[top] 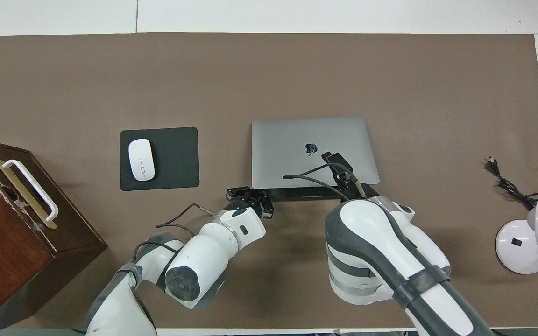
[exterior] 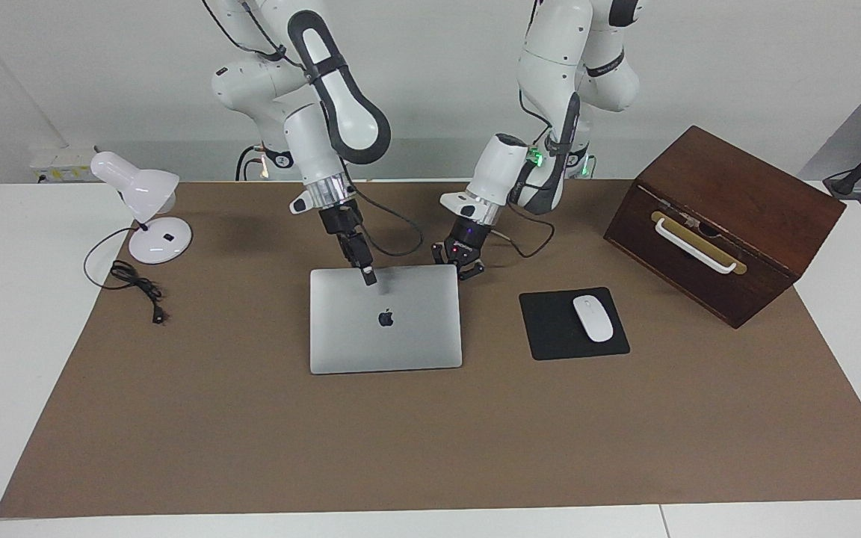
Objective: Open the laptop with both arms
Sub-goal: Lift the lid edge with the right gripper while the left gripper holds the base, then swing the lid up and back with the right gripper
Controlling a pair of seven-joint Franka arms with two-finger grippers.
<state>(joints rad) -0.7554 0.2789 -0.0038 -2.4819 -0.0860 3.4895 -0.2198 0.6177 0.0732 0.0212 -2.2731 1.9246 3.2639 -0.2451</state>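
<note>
Laptop (exterior: 386, 319) stood partly open on worktop (exterior: 251, 433), lid up. Right end effector (exterior: 369, 278) tipped down onto lid edge nearest robots, just robotward of logo; opening could not be told. Left end effector (exterior: 460, 263) fully closed, gripping nothing, low beside laptop's corner toward mouse pad (exterior: 550, 329) and mouse (exterior: 593, 318).

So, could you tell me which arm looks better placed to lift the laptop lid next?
Probably right: the left tool sits low beside the laptop at its edge nearest the robots, while the right tool is at the raised lid edge.
</note>
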